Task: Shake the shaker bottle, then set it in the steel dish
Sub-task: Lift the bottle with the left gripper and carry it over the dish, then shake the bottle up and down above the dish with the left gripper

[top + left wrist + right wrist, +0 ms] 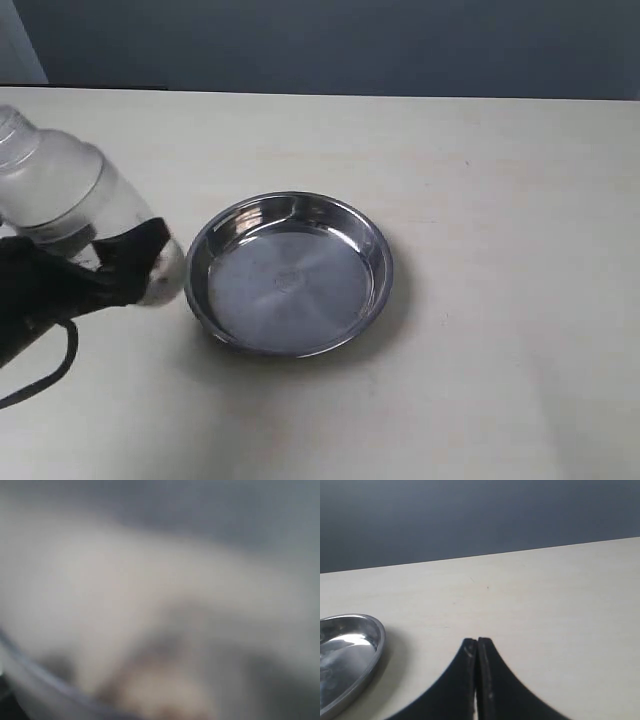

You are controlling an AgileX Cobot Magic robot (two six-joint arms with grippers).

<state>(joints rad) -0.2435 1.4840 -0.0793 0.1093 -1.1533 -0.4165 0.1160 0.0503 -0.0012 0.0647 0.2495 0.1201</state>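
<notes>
The clear shaker bottle (70, 205) is tilted at the left edge of the exterior view, cap toward the upper left, its base well above the table beside the dish. My left gripper (115, 265) is shut on its lower body, black fingers wrapped around it. The steel dish (290, 272) lies flat and empty just right of the bottle's base. The left wrist view is a complete blur of pale and brownish tones. In the right wrist view my right gripper (477, 642) is shut with nothing in it, well above bare table, with the steel dish's rim (375, 645) off to one side.
The cream tabletop (500, 200) stretches right of the dish and behind it to a dark grey wall. A black cable (50, 375) loops below the left arm.
</notes>
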